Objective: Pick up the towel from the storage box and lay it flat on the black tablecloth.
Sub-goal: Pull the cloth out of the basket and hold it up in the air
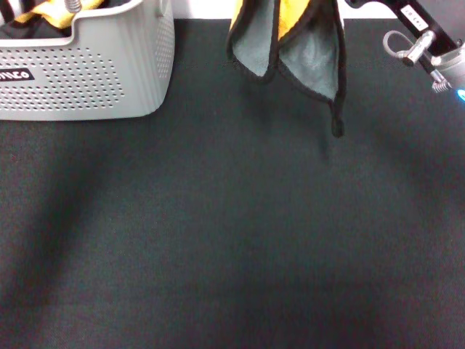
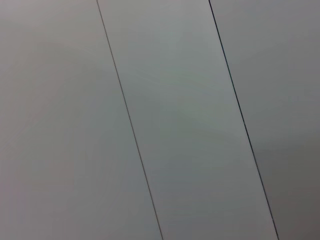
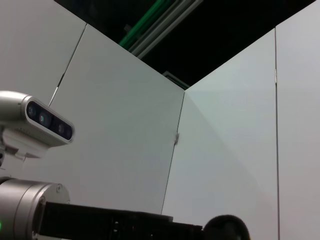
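The near and middle stretch of the black tablecloth (image 1: 232,247) lies bare and matte, crossed only by soft shadows. No pincer reaches down to it.

Farther back, the towel (image 1: 309,54) hangs in the air above the cloth, not touching it. It droops in loose folds, its pale grey reverse facing forward, yellow-orange plush showing near the top, and thin black edging tracing each fold. Its lowest corner dangles to a point over the far part of the tablecloth. The towel's upper part runs out of the head view, so whatever holds it is hidden.

Just to the right of the towel, at about the same depth, part of the right arm (image 1: 429,47) shows: a black link, a silver fitting and a cable loop. Its pincer is out of sight above, so I cannot tell whether its fingers are apart, together or clamped on the towel. The towel hangs below and to the left of that arm section.

Well off to the left, the storage box (image 1: 87,69) stands on the cloth, with a second, bunched-up yellow cloth (image 1: 51,11) inside.

The left pincer shows at the bottom left of the right wrist view; its wrist camera faces pale grey wall panels (image 2: 165,120).
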You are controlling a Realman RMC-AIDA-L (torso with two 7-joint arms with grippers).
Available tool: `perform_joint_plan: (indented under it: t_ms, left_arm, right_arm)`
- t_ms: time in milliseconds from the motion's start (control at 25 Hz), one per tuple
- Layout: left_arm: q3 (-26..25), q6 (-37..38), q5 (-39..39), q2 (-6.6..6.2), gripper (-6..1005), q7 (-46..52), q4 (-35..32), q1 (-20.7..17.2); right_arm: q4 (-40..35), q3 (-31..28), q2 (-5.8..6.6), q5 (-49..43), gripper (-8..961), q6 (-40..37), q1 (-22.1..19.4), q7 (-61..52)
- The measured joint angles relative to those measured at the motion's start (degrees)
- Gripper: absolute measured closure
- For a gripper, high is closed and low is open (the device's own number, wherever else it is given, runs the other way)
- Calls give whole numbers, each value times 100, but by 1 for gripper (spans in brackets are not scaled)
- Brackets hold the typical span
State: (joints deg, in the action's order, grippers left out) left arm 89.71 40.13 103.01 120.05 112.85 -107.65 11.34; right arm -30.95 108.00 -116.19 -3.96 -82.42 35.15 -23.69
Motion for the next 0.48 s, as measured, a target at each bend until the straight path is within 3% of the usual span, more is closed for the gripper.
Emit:
perform_joint_plan:
  t_ms: [480]
  left_arm:
    - [87, 22, -2, 0, 907, -210, 237, -68]
  right_arm:
    - [38, 29, 0, -23, 919, -61, -120, 291]
